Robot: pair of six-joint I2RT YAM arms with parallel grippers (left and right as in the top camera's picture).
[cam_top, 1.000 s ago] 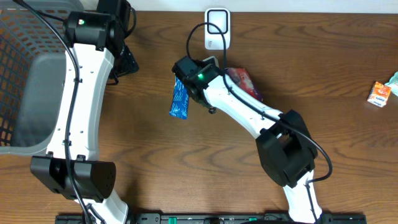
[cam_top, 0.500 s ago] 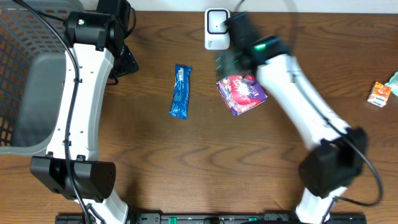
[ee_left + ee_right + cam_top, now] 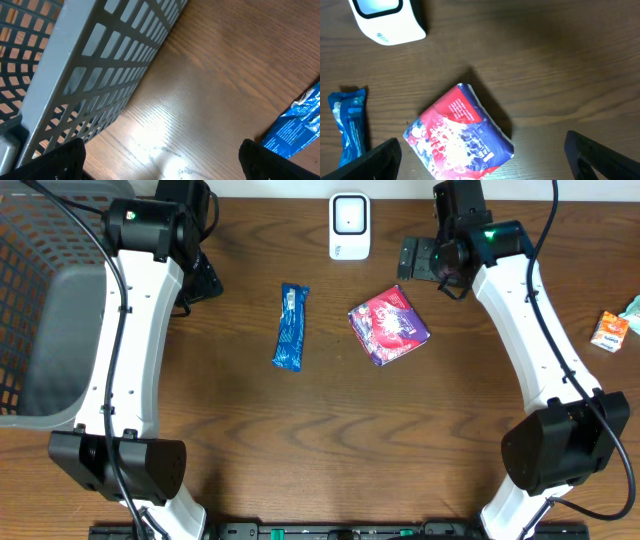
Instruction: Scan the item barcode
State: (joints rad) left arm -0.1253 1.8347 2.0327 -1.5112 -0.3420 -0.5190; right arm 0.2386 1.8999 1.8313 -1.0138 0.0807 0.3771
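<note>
Since its jaws are spread wide & empty, the right gripper [image 3: 418, 258] should pinch the red packet [image 3: 390, 327] by its sides. Then aim the barcode at the scanner [image 3: 349, 225] — slow.

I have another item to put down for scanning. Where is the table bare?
The widest bare wood is the front of the table, between the left arm and the right arm, below the blue wrapper and the red packet. A narrow strip runs between those two. The back is crowded: scanner, packet and right gripper sit close.
</note>
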